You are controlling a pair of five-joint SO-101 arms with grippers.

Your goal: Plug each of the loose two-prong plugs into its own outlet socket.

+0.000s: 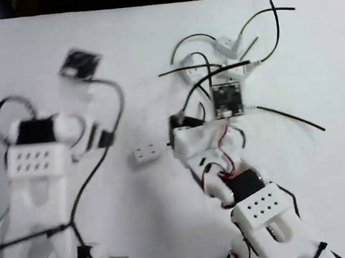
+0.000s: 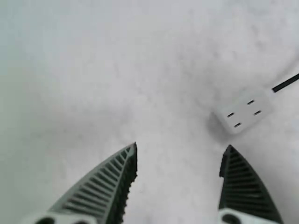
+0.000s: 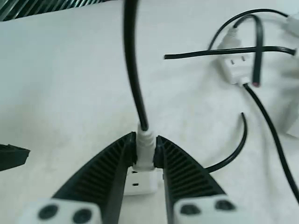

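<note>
Two grippers: right wrist view showed my right gripper (image 3: 145, 140) pinching a black-corded white plug (image 3: 145, 154) at lower centre; left wrist view showed my left gripper (image 2: 181, 148) gaping wide, white four-slot socket (image 2: 243, 114) at right.

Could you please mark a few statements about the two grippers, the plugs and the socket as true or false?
1. The right gripper is shut on a white plug with a black cord. True.
2. The left gripper holds a plug. False: it is open and empty over the table.
3. The outlet socket sits inside the left gripper. False: it lies on the table, apart from it.
4. More loose plugs lie on the table. True.
</note>
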